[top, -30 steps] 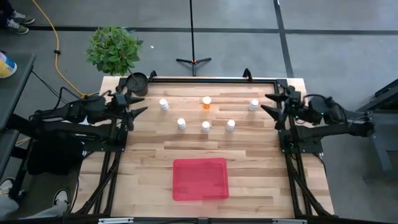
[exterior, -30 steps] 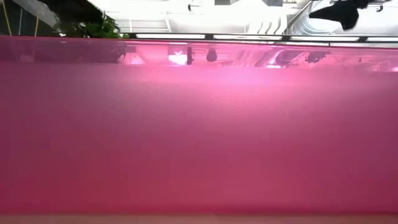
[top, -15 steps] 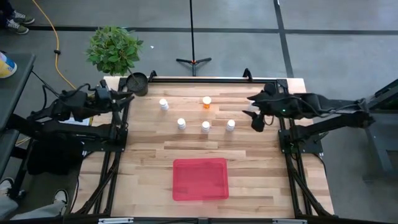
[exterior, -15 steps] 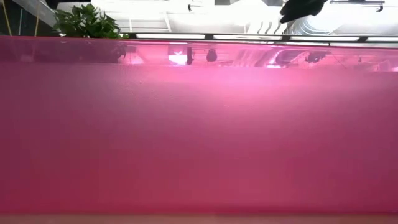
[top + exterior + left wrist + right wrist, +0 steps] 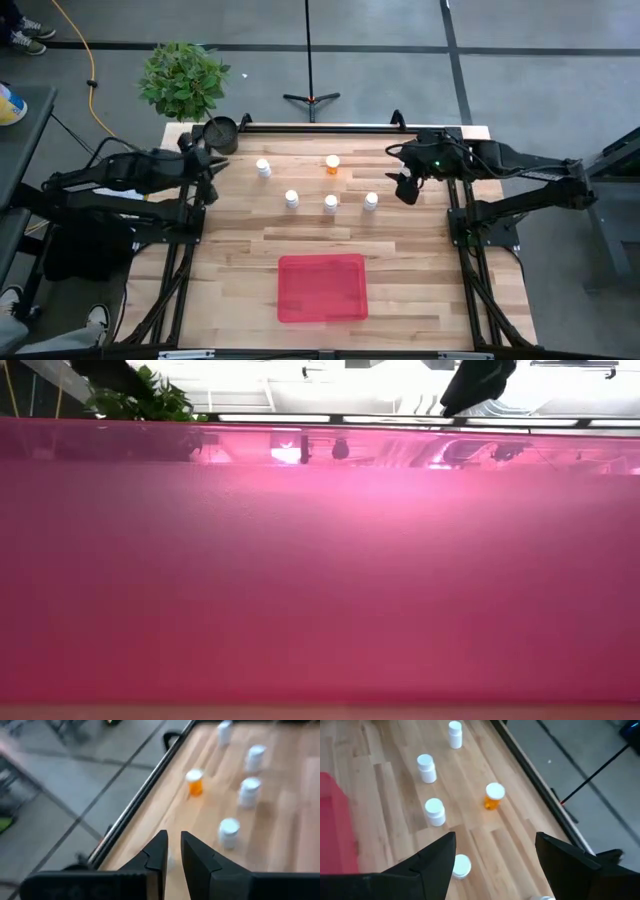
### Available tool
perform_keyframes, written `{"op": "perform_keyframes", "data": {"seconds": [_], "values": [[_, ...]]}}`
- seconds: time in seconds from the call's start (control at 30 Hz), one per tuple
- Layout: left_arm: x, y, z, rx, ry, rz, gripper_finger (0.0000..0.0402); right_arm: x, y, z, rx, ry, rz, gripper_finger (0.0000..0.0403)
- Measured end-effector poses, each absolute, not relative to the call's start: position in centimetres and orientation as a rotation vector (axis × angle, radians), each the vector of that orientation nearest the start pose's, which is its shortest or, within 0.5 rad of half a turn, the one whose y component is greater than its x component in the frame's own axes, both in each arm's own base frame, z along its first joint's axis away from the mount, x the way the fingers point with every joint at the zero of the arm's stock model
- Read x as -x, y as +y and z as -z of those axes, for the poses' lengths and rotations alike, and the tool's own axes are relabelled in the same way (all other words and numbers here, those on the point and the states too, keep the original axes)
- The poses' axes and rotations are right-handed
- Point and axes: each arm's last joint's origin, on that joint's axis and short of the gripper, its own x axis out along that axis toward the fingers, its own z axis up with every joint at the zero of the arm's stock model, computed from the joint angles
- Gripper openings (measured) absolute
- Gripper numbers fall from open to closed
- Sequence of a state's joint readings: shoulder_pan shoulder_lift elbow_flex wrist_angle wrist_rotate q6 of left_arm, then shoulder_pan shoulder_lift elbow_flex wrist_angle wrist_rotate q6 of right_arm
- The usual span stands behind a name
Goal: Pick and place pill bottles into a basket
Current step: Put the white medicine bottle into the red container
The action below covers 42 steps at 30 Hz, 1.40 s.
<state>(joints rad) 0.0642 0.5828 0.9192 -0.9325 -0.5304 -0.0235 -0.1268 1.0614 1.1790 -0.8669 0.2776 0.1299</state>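
Bottles [image 5: 331, 204] look light, rigid and tippy, best pinched mid-body; right end effector [image 5: 405, 186] gapes at three o'clock, left end effector [image 5: 172, 851] pinched empty.

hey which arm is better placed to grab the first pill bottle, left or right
Probably the right. Its claw is open and hangs over the table next to the nearest white bottle. The left claw is shut and sits at the table's left edge, short of the closest bottle on its side.
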Motion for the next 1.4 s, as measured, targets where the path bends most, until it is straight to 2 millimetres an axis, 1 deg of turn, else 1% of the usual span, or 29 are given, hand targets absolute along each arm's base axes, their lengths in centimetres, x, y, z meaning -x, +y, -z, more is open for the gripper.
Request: {"op": "perform_keyframes", "data": {"seconds": [0.1, 0.2, 0.3, 0.4, 0.57, 0.73, 0.8, 0.9, 1.0, 1.1, 1.23, 1.4], "values": [[-9.7, 3.1, -32.9, -0.067, 0.656, -0.621, 0.0088, -19.5, -3.3, -35.7, -0.066, 0.727, 0.430, 0.0263], [-10.7, 4.9, -32.4, -0.006, 0.717, -0.679, 0.0092, -19.5, -3.3, -35.7, -0.068, 0.729, 0.426, 0.0263], [-11.9, 7.3, -31.7, 0.073, 0.773, -0.631, 0.0100, -19.5, -3.2, -35.6, -0.083, 0.736, 0.399, 0.0263], [-12.9, 9.8, -30.4, 0.162, 0.837, -0.553, 0.0112, -19.4, -3.1, -35.6, -0.099, 0.741, 0.391, 0.0263], [-14.1, 13.4, -27.6, 0.282, 0.957, -0.442, 0.0148, -19.3, -3.1, -35.4, -0.130, 0.765, 0.393, 0.0263], [-15.1, 15.8, -25.1, 0.370, 1.049, -0.448, 0.0199, -19.2, -3.0, -35.3, -0.162, 0.776, 0.383, 0.0263], [-15.5, 16.4, -24.4, 0.398, 1.063, -0.452, 0.0225, -19.2, -3.0, -35.3, -0.162, 0.777, 0.383, 0.0263], [-16.2, 17.0, -23.8, 0.395, 1.057, -0.450, 0.0266, -19.2, -3.0, -35.3, -0.162, 0.778, 0.384, 0.0263], [-17.0, 17.1, -23.7, 0.357, 1.035, -0.452, 0.0304, -19.1, -3.0, -35.2, -0.160, 0.783, 0.385, 0.0263], [-17.5, 17.2, -23.9, 0.300, 1.015, -0.491, 0.0333, -19.1, -3.0, -35.2, -0.156, 0.787, 0.387, 0.0263], [-17.8, 17.3, -24.0, 0.264, 1.004, -0.516, 0.0353, -19.1, -3.0, -35.2, -0.152, 0.789, 0.395, 0.0263], [-17.8, 17.4, -23.7, 0.260, 1.031, -0.530, 0.0354, -19.1, -3.0, -35.2, -0.151, 0.790, 0.397, 0.0263]]}}
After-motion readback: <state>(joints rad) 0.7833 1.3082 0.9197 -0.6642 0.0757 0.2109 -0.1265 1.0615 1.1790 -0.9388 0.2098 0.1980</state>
